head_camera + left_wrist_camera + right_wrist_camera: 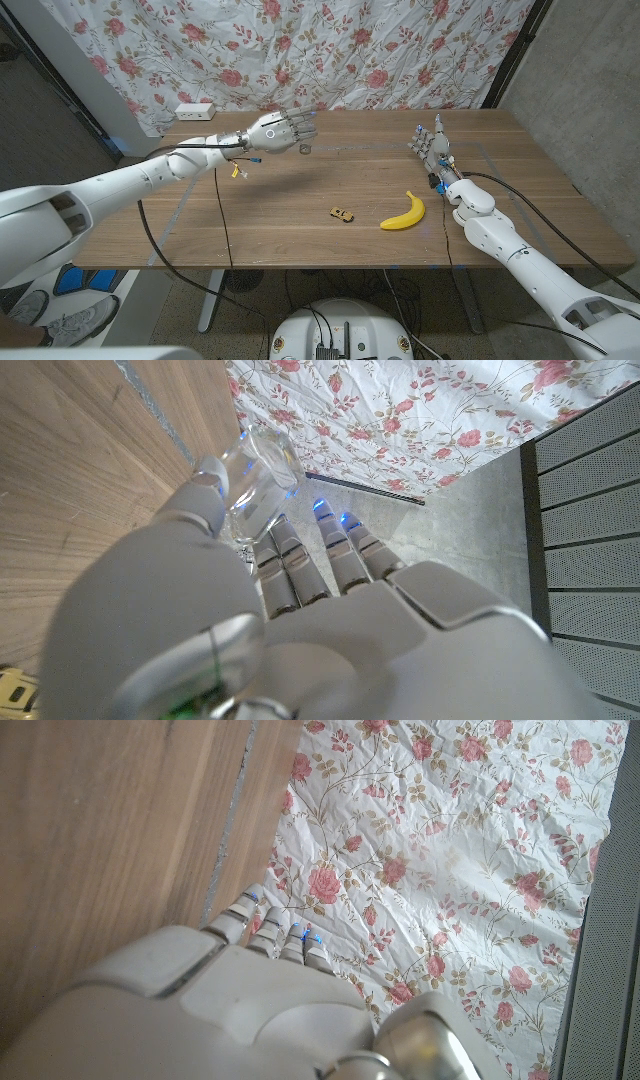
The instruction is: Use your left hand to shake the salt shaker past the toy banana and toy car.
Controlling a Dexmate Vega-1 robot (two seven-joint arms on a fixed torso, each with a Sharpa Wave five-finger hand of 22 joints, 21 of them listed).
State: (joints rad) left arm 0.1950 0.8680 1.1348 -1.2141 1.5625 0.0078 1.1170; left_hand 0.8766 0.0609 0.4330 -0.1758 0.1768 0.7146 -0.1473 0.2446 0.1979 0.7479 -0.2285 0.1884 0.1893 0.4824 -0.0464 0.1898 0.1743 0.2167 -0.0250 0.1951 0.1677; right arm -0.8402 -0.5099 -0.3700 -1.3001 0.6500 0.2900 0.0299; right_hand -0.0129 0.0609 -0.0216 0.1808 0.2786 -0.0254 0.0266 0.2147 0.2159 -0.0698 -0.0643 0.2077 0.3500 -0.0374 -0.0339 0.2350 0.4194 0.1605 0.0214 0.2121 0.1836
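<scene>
**Left hand holds shaker in the air over far half of table**

Wooden table (300, 215) fills most of head view, w/ floral curtain (330, 50) hanging behind its far edge. In both wrist views the same curtain shows beyond the table edge; grey panelled wall (590, 510) also visible in left wrist view.

Left arm (110, 185) reaches in from the robot's left, stretched toward far-centre of table. Left hand (275, 132) is raised above the surface, fingers (335, 555) curled round the salt shaker (255, 475): a clear, glassy item gripped between thumb and fingers, its end sticking out past the fingertips. In head view the shaker is mostly hidden inside the hand. It's off the table, well apart from both toys, on the far-left side of them.

Right arm (520, 250) comes in from the robot's right. Right hand (432, 145) is held above the table near the far-right part, fingers pointing up and close together, holding nothing. Right wrist view shows the fingers (270, 930) side by side, straight, against table edge and curtain.

White power strip (195, 111) sits at far-left corner of table.

Toy banana (404, 212), yellow, lies on table right of centre, near the right forearm, not touching it.

Toy car (342, 213), small, yellowish, lies just left of banana, w/ a gap between them.
</scene>
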